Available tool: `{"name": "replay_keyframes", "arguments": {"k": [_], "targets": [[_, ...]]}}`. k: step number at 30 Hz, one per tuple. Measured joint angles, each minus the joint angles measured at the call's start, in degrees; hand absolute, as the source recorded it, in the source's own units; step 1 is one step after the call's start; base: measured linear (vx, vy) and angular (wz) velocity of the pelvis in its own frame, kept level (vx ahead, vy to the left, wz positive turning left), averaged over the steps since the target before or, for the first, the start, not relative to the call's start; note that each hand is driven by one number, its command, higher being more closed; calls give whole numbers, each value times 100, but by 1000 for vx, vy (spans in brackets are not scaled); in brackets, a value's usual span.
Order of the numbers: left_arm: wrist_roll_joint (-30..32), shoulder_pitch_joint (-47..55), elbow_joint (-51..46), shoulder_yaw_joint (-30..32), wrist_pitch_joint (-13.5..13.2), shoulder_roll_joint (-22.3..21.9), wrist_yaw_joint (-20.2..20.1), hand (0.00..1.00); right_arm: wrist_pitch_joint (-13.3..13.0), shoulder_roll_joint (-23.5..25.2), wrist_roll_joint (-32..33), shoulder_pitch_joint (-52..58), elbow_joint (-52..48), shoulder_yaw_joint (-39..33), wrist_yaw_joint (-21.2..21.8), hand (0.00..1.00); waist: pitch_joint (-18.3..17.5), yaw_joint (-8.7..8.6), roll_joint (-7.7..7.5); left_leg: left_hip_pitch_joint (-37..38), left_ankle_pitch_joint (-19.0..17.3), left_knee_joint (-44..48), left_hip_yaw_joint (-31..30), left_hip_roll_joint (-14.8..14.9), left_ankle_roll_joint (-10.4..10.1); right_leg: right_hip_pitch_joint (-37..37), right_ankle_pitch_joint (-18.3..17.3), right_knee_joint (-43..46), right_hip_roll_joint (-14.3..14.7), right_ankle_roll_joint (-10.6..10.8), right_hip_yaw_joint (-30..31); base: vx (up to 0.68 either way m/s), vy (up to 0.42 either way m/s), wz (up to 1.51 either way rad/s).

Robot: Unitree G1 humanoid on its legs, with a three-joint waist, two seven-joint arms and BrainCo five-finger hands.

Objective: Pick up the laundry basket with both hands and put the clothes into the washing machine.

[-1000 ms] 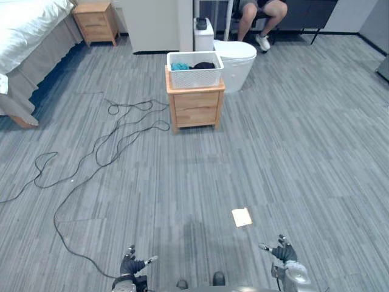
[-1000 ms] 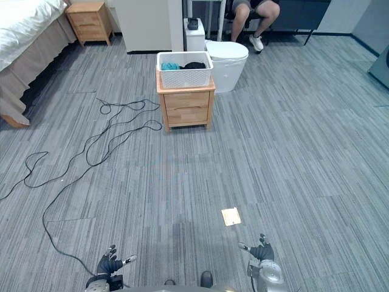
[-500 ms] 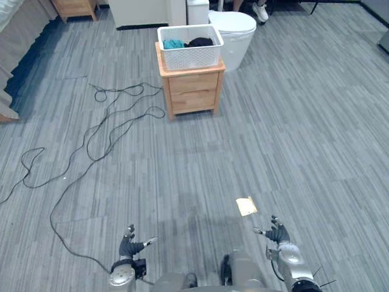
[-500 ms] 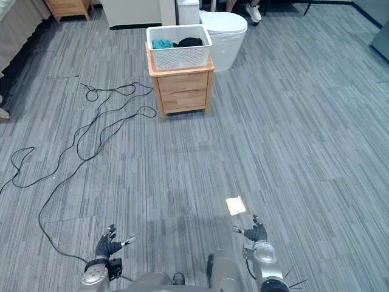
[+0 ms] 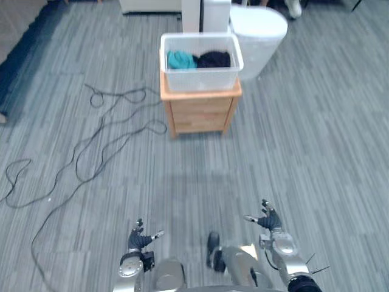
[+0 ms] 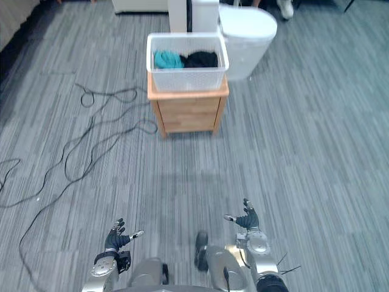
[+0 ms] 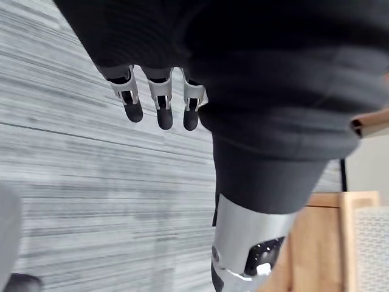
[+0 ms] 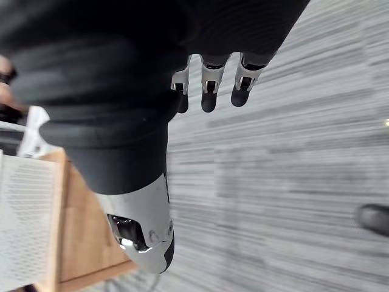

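Closest to me, my left hand (image 5: 137, 239) and right hand (image 5: 269, 220) hang low on either side of me above the grey floor (image 5: 316, 152), each released, fingers straight and a little spread, thumbs out, holding nothing. My wrist views say the same: straight fingers with bare carpet past them and nothing between fingers and thumb. Ahead lies a broad stretch of carpet, and both hands are well apart from anything I need to lift. Beyond that stands the wooden nightstand (image 5: 199, 112), and the white basket (image 5: 200, 80) sits squarely on top of it, upright, its rim level. Inside are the clothes, a teal piece (image 5: 180, 59) on my left side and a black piece (image 5: 214, 59) beside it, touching. Just behind the basket, to the right, is a white rounded unit (image 5: 260, 31) that I take to be a toilet; I cannot tell from here whether its lid is up or down. By my reckoning the task has barely begun: nothing is grasped, the basket is not yet lifted and no clothes are moved. What is left is closing the distance, taking the basket by both sides, carrying it to the washing machine and putting the clothes in.
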Motion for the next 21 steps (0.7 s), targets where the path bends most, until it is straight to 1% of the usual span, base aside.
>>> {"name": "replay_keyframes", "arguments": {"k": [1,2,3,4,5,6,7,8,9,10,11,12,13,14,15,16,17,18,19,20,21], "targets": [[8,25,6,-2,9,2,-4,0,8,-8,-4,-69,37,1,-8,0,20,75,-12,-277,8,-1039,-20,-148,-7,245,-125,-115,-82,86,109,679,123,-51],[15,28,4,5,11,-8,-1,0,14,-5,-4,-66,105,-41,-21,0,49,132,-39,-368,62,-1905,-54,-263,-74,434,-216,-188,-160,158,203,577,138,-41],[22,58,2,4,11,-18,0,0,26,1,-4,-56,148,-90,-24,0,61,149,-61,-339,257,-2944,-94,-375,-244,676,-306,-317,-236,257,252,605,178,-44],[28,146,1,5,9,-44,0,0,22,-18,-9,-75,247,-126,-29,0,37,169,-14,-230,582,-4140,-198,-440,-346,963,-447,-459,-286,380,371,607,230,-46],[29,176,-1,9,7,-56,5,0,22,-44,-13,-93,311,-136,-34,0,11,195,45,-229,651,-4485,-236,-419,-400,1051,-533,-506,-271,442,449,609,269,-60],[34,192,20,21,12,-34,12,0,25,-45,-26,-109,434,-141,-53,0,-5,262,30,-245,1255,-4345,-235,-389,-311,1232,-718,-505,-356,540,570,617,312,-56],[50,118,67,21,17,-17,14,0,43,-12,-37,-101,578,-140,-55,0,-91,282,-120,-236,1600,-4192,-174,-573,-27,1276,-808,-328,-571,594,663,646,333,-44],[52,89,76,22,14,-1,15,0,47,8,-88,-79,576,-149,-51,0,-146,255,-211,-181,1570,-4127,-53,-721,103,1036,-822,273,-816,622,688,648,320,-27],[53,91,100,-9,17,-11,14,0,47,14,-122,-26,577,-161,-44,0,-157,252,-238,-89,1480,-4060,29,-792,237,868,-826,743,-916,677,708,640,326,-19],[53,90,179,-110,34,-9,16,0,47,19,-199,25,577,-187,-30,0,-153,234,-246,183,1257,-3978,80,-985,554,539,-684,1960,-1117,1052,699,611,313,-2],[55,62,264,-160,57,27,18,0,54,29,-221,86,592,-185,-22,0,-149,114,-267,612,999,-3968,80,-1192,699,174,-257,3298,-1365,1378,684,727,352,11],[57,51,290,-174,76,48,18,0,58,36,-246,98,612,-179,-20,0,-149,93,-267,834,895,-3979,84,-1266,737,-16,-250,3947,-1480,1357,665,596,267,19],[59,49,302,-189,108,74,25,0,64,52,-266,105,648,-132,-20,0,-146,68,-259,1358,753,-4083,105,-1336,775,-355,-356,4871,-1630,1177,530,583,226,6],[59,42,322,-196,109,111,33,0,60,63,-277,144,648,-84,-22,0,-150,22,-265,1600,743,-4203,101,-1361,790,-511,-427,5097,-1694,1059,386,452,158,10],[58,23,327,-197,110,185,43,0,45,86,-302,115,635,20,-20,0,-167,-56,-269,1998,743,-4462,43,-1364,790,-828,-562,5171,-1710,904,95,621,171,18],[58,-27,329,-193,109,262,45,0,29,121,-301,21,601,49,-18,0,-165,-65,-273,2279,743,-4673,-12,-1340,789,-1132,-712,4872,-1667,970,-148,396,90,23],[58,-36,330,-195,109,280,42,0,28,127,-300,28,602,44,-16,0,-165,-97,-279,2401,742,-4743,-27,-1329,787,-1266,-768,4563,-1626,1035,-236,510,65,19],[57,-11,335,-186,112,275,42,0,29,118,-300,5,615,38,-18,0,-160,-112,-273,2604,677,-4806,-35,-1301,678,-1475,-774,3837,-1512,1062,-300,375,-7,18],[57,25,348,-176,114,276,41,0,29,118,-299,7,616,35,-20,0,-158,-120,-277,2782,576,-4814,-34,-1274,530,-1552,-699,3031,-1373,1099,-266,447,-21,21],[57,34,363,-165,116,280,34,0,28,120,-298,3,616,33,-19,0,-162,-130,-283,2853,507,-4813,-33,-1260,466,-1586,-595,2616,-1296,1109,-264,373,-60,34],[58,71,380,-163,114,293,29,0,33,140,-298,49,644,34,-20,0,-185,-154,-328,2986,354,-4805,-33,-1269,378,-1615,-93,1754,-1152,1027,-259,376,-78,41]]}}
